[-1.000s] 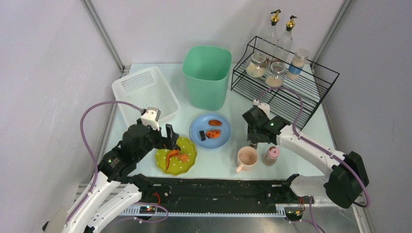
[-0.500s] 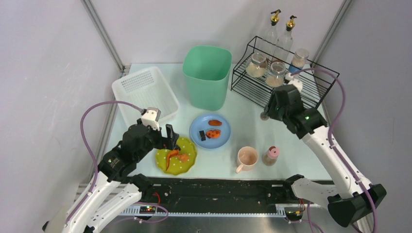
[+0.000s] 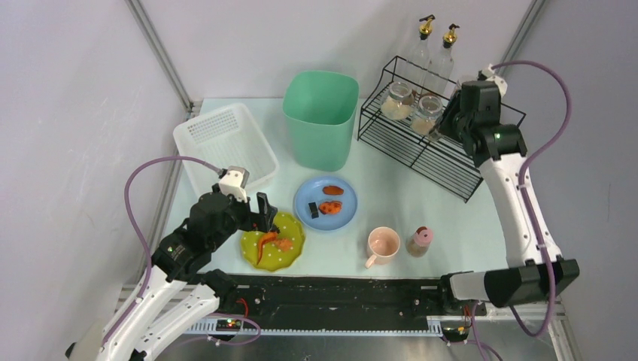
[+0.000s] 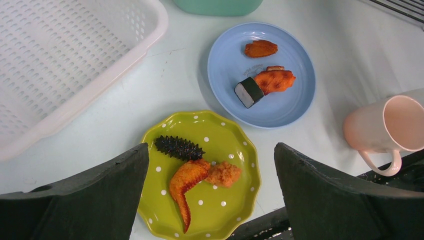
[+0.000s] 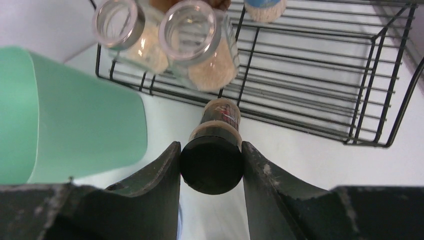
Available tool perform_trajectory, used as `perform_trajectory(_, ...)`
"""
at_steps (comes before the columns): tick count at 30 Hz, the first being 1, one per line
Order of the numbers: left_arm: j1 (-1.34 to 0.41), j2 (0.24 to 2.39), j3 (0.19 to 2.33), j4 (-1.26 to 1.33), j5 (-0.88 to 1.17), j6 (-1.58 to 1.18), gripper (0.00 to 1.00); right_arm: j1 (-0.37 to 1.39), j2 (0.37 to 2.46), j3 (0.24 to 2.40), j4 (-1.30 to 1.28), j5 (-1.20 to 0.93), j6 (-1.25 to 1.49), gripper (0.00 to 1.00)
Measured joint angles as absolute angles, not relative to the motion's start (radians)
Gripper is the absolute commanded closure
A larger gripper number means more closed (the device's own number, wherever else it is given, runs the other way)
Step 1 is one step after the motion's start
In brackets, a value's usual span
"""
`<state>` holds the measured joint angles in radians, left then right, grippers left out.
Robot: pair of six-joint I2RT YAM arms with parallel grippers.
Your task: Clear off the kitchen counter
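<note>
On the pale kitchen counter (image 3: 391, 188) stand a green dotted plate (image 3: 272, 244) with a chicken wing (image 4: 186, 182), a blue plate (image 3: 326, 201) with food pieces, a pink mug (image 3: 382, 244) and a pink-capped shaker (image 3: 419, 241). My left gripper (image 3: 265, 214) hangs open over the green plate (image 4: 200, 175), nothing between its fingers. My right gripper (image 3: 451, 120) is raised at the black wire rack (image 3: 444, 154). It is shut on a black-capped spice bottle (image 5: 211, 167), which hangs just in front of the rack (image 5: 310, 100).
A mint-green bin (image 3: 320, 116) stands at the back centre and a white perforated basket (image 3: 224, 143) at the back left. The rack holds glass jars (image 3: 397, 99) and a blue-labelled jar (image 3: 457, 101); two oil bottles (image 3: 425, 45) rise behind it.
The right arm has carried the spice bottle up from beside the pink mug, back and to the right, to the wire rack. The left arm has not moved.
</note>
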<state>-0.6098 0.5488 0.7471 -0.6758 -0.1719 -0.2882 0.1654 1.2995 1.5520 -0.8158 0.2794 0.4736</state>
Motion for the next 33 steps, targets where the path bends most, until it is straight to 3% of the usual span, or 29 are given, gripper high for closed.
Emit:
perform_trajectory(11, -0.611, 0.549, 0.747, -0.676, -0.172, -0.288, 0.02, 0.046, 1.528, 1.752, -0.85, 0.253, 0.48, 0.87)
perform_trajectory(33, -0.613, 0.545, 0.747, -0.676, -0.171, -0.288, 0.02, -0.027, 1.71, 1.814, -0.925, 0.218, 0.478, 0.79)
